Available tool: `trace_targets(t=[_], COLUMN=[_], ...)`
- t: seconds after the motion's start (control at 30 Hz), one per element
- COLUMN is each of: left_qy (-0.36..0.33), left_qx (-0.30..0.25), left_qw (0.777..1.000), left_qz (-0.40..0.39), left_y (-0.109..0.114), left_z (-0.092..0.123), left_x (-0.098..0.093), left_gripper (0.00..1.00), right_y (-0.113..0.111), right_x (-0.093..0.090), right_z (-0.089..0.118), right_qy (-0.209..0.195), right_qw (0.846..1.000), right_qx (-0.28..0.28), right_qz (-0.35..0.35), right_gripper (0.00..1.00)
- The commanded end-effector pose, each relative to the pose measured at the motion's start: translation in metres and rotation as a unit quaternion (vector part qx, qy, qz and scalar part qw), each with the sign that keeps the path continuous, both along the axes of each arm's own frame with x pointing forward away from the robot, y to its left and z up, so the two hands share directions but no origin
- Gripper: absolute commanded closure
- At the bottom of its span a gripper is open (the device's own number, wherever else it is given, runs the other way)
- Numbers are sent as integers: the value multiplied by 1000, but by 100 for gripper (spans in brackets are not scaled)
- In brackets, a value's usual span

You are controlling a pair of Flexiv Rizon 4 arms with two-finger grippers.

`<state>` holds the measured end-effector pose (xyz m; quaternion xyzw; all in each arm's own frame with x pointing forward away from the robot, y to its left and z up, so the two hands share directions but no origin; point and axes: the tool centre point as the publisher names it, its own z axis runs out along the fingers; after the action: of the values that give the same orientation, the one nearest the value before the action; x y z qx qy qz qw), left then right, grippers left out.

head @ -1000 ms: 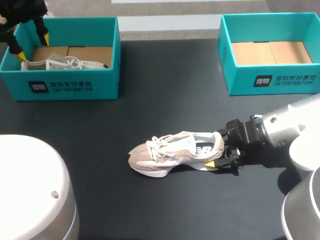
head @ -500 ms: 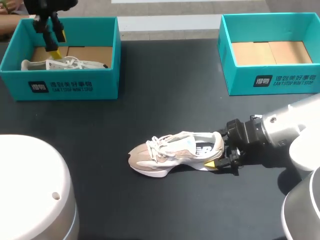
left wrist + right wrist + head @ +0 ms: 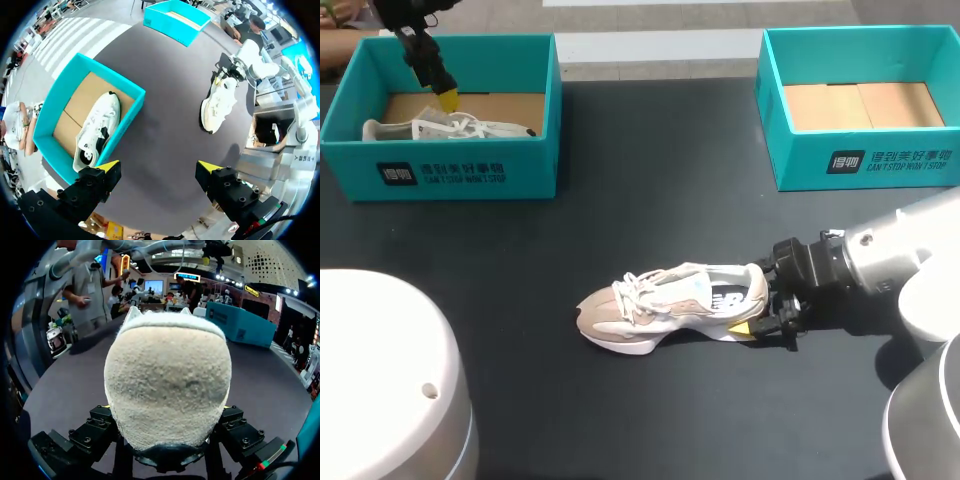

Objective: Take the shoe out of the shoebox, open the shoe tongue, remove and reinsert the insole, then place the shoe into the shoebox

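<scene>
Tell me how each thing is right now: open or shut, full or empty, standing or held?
Left box: open, one shoe inside.
Right box: open, empty.
Boxed shoe: lying in the left box, untouched.
Table shoe: upright on its sole, heel held.
Left gripper: open, holding nothing, up near the left box.
Right gripper: shut on the table shoe's heel.

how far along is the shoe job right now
Done: one shoe is out, lying on the table. In hand: right gripper grips its heel; left gripper hangs open over the left shoebox with a second shoe. Left: tongue, insole, boxing the shoe.
</scene>
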<state>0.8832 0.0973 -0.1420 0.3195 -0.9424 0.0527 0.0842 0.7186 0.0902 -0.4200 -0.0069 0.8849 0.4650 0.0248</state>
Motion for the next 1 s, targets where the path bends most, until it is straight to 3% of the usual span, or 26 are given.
trace_targets(t=[0.03,0.17,0.23,0.8,0.9,1.0], left_qy=[31,8,37,37,8,7], left_qx=[3,11,12,12,53,47], left_qw=[975,941,927,927,910,892], left_qz=[221,338,372,372,412,449], left_y=[-20,-44,-51,-51,-85,-112], left_z=[-5,-7,-7,-7,-15,-21], left_x=[-7,-17,-15,-15,-19,-23], left_gripper=[0,0,0,0,0,0], right_y=[2,2,2,2,2,2], right_x=[-1,-1,-1,-1,-1,-1], right_z=[-1,-1,-1,-1,-1,-1], right_qy=[-1,-1,-1,-1,-1,-1], right_qw=[1000,1000,1000,1000,1000,1000], right_qx=[-1,-1,-1,-1,-1,-1], right_qz=[-1,-1,-1,-1,-1,-1], right_gripper=[100,100,100,100,100,100])
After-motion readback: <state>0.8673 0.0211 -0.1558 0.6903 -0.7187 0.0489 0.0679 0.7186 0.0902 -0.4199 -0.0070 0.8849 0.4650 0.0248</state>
